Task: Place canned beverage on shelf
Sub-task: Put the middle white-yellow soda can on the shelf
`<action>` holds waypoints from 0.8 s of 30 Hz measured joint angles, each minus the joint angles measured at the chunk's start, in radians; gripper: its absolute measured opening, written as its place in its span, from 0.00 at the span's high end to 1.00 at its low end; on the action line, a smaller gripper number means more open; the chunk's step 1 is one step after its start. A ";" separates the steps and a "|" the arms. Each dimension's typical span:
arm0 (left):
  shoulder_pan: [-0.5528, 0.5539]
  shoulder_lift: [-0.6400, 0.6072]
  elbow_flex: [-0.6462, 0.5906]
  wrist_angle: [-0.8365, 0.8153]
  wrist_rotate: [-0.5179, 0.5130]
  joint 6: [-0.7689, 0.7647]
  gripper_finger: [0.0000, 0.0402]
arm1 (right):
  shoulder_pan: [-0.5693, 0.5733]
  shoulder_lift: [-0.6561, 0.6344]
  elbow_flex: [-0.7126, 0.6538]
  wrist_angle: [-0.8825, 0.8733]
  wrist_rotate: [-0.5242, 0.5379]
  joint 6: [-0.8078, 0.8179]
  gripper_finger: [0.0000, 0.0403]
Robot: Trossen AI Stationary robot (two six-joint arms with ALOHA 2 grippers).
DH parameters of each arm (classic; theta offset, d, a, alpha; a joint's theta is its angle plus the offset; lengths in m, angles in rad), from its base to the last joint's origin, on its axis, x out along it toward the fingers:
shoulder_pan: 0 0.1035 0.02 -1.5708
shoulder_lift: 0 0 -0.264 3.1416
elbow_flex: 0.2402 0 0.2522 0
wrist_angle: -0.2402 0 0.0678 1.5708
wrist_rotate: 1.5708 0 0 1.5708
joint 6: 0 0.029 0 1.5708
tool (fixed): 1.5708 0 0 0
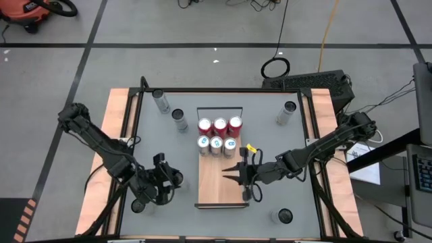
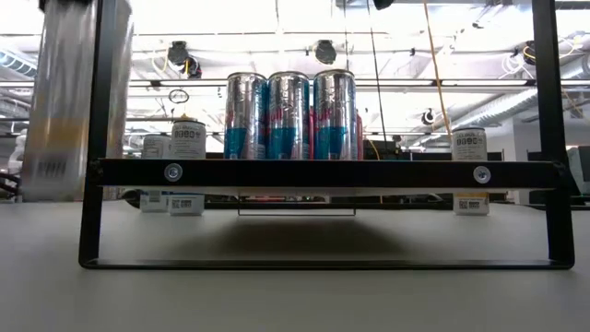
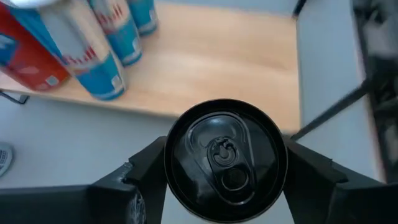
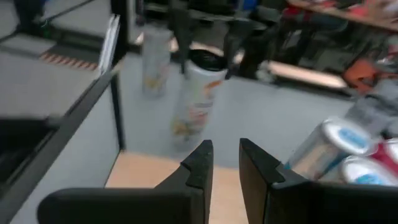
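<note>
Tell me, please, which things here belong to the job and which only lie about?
Job:
- black-topped can at the left gripper
- shelf
- six cans standing on it

Lying about:
- loose cans on the table
- right gripper, moving over the shelf

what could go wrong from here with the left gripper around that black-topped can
The left gripper holds the black-topped can, lifted off the grey table beside the shelf; an off-centre squeeze might tip it. Carried over, it could clip the six cans already on the shelf, or the right gripper moving over the board.
</note>
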 joint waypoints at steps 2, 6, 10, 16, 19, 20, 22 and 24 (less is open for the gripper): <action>0.007 -0.008 0.049 -0.052 -0.031 -0.029 0.41 | 0.000 0.000 0.000 0.036 0.079 -0.005 0.89; 0.019 -0.010 0.153 -0.104 -0.117 -0.036 0.40 | 0.000 0.000 0.000 0.089 0.211 -0.037 0.89; 0.024 -0.013 0.258 -0.101 -0.185 0.062 0.39 | 0.000 0.000 0.000 0.133 0.282 -0.075 0.87; 0.031 -0.015 0.368 -0.100 -0.274 0.091 0.39 | 0.007 0.000 0.000 0.216 0.242 -0.147 0.70; 0.031 -0.014 0.381 -0.079 -0.325 0.091 0.39 | 0.010 0.000 0.000 0.224 0.196 -0.168 0.56; 0.031 -0.014 0.381 -0.057 -0.341 0.090 0.39 | 0.010 0.000 0.000 0.226 0.191 -0.177 0.51; 0.039 -0.014 0.381 -0.020 -0.361 0.090 0.39 | 0.008 0.016 0.000 0.238 0.192 -0.190 0.40; 0.052 -0.014 0.381 0.022 -0.365 0.090 0.39 | 0.006 0.041 0.000 0.258 0.193 -0.225 0.29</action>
